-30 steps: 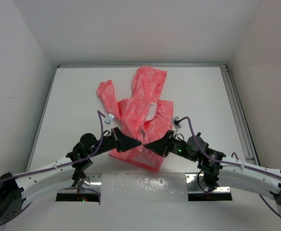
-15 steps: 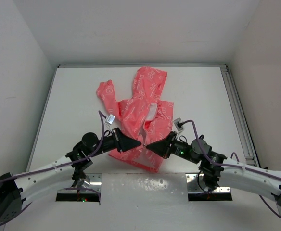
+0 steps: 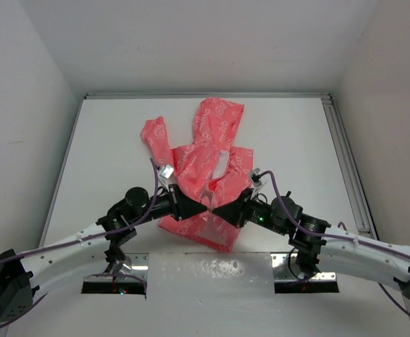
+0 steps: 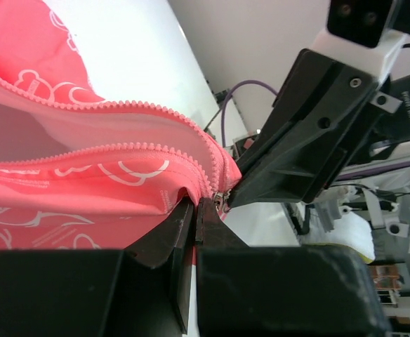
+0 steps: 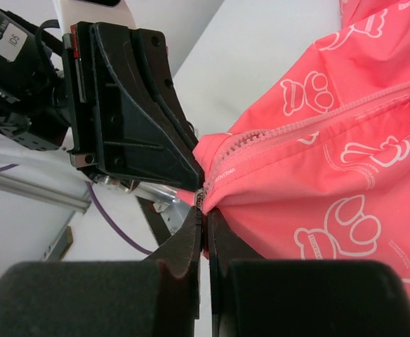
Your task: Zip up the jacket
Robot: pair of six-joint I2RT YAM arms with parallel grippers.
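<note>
While the jacket point(image 3: 203, 151) lies spread on the white table point(image 3: 296, 140), both grippers meet tip to tip where its zipper point(image 4: 121, 151) rows join. The left gripper point(image 3: 203, 208) is pinched on coral fabric just beside the slider point(image 5: 202, 199), and the right gripper point(image 3: 217, 209) is clamped on that slider.

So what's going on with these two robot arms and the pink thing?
Two arms are zipping up a coral-pink jacket that lies on a white table. They meet at the bottom of its front opening. The left gripper is shut on the fabric at the hem, and the right gripper is pinched shut at the small metal slider. Beyond the slider the two rows of teeth are apart, so the jacket is mostly unzipped.
</note>
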